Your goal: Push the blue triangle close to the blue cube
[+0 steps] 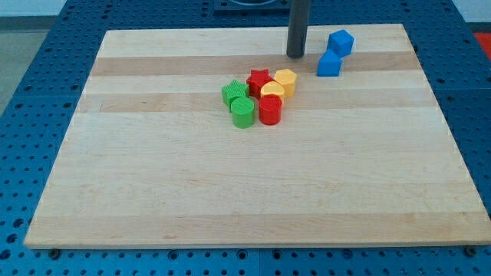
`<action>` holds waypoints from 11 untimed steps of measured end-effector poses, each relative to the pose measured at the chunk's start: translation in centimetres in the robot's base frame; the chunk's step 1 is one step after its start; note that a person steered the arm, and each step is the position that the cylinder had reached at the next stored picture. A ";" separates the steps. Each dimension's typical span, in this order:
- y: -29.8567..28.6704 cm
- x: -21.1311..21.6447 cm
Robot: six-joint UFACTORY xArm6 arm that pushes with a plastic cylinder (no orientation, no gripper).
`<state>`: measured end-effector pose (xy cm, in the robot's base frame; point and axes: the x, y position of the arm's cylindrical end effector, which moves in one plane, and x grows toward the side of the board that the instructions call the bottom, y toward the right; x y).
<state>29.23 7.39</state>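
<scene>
on the wooden board (153, 192), my tip (296, 56) stands left of blue triangle (329, 64).

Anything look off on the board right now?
Nothing stands out. The blue triangle and blue cube sit together near the view's top right, my tip just left of them. The red, yellow and green blocks cluster mid-board, none toppled or off the board.

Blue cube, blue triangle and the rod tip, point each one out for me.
blue cube (341, 41), camera view, on its front face.
blue triangle (329, 65), camera view, on its front face.
my tip (296, 55), camera view, the rod's very end, left of both blue blocks.
</scene>
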 end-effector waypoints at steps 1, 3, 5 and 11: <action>-1.3 4.6; 4.1 6.6; 4.8 5.6; 6.4 2.2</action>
